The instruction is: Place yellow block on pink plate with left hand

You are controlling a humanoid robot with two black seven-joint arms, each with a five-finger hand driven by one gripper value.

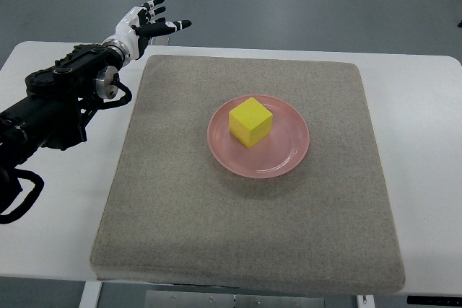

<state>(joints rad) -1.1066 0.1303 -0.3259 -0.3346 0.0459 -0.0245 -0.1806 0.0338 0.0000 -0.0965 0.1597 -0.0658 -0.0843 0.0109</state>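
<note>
Top view shows the yellow block [250, 121] sitting on the pink plate [289, 158], slightly left of its centre, on the grey mat [180, 207]. Left hand [150, 23] is well apart (past the mat's far-left corner), fingers spread, holding nothing. Placement looks done.

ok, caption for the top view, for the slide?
Yellow block resting on pink plate; left hand open, clear of the mat.

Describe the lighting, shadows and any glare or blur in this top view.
Top view: even, soft overhead light; the yellow block casts only a faint shadow on the pink plate, whose rim shows mild glare; everything is in focus, including the left robot hand.
</note>
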